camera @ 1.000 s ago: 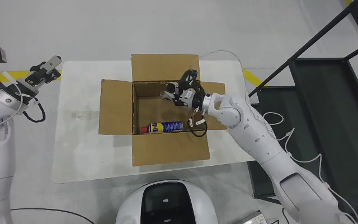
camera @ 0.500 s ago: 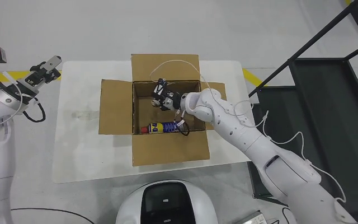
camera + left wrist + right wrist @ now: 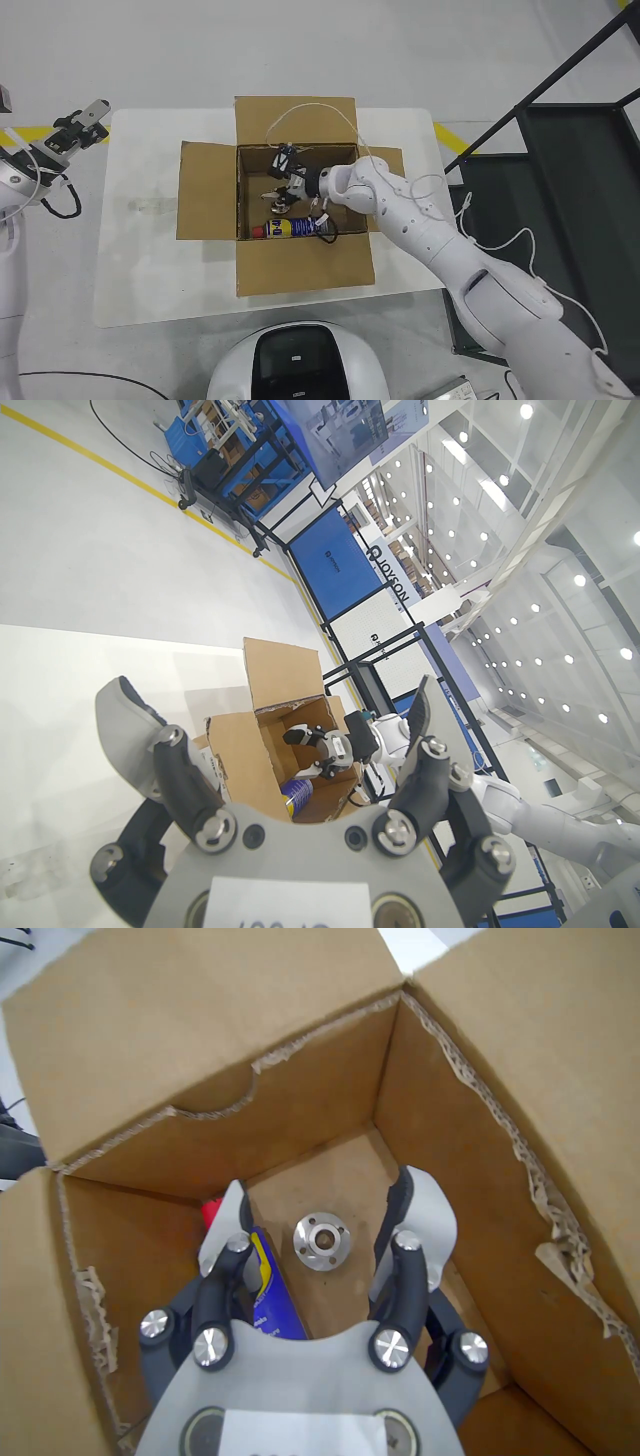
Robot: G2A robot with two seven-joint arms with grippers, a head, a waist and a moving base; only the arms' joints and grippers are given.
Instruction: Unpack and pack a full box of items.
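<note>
Packing step: releasing the flange into the box

The open-flapped cardboard box (image 3: 208,190) holds a spray can (image 3: 272,1278) lying along one wall, with a small metal flange (image 3: 321,1241) just beside it. The right gripper (image 3: 320,1188) hangs spread inside the box over the flange. It likely needs a straight ascent, clear of can and walls. The left gripper (image 3: 272,700), jaws apart, sits well outside the box.

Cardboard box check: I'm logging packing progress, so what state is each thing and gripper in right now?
Brown cardboard box: flaps open.
Blue-and-yellow spray can with red cap: lying on its side on the box floor.
Round silver metal flange: flat on the box floor, ungripped.
Right gripper: open, inside the box above the flange.
Left gripper: open, empty, outside the box.
</note>
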